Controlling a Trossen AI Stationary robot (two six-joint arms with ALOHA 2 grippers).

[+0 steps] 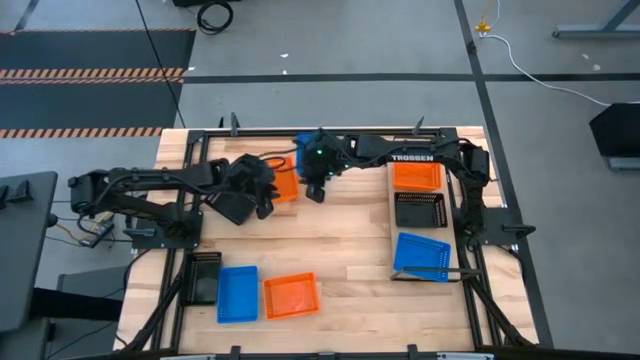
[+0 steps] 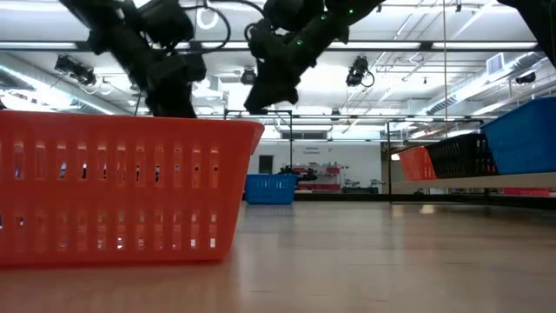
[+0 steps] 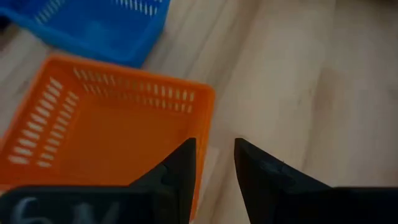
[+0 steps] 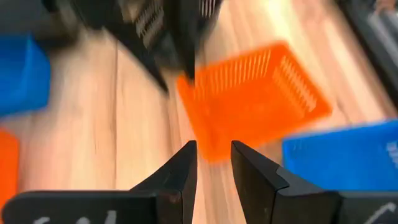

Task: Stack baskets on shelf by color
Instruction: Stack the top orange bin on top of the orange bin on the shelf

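At the near left of the worktop lie a black basket, a blue basket and an orange basket side by side. Farther back, the left tool hovers at the near corner of another orange basket, its fingers slightly parted and holding nothing. Just beyond that basket sits a second blue basket. The right tool hangs immediately right of the same orange basket, fingers a little apart and empty. On the right, the shelf carries an orange basket, a black basket and a blue basket in a row from far to near.
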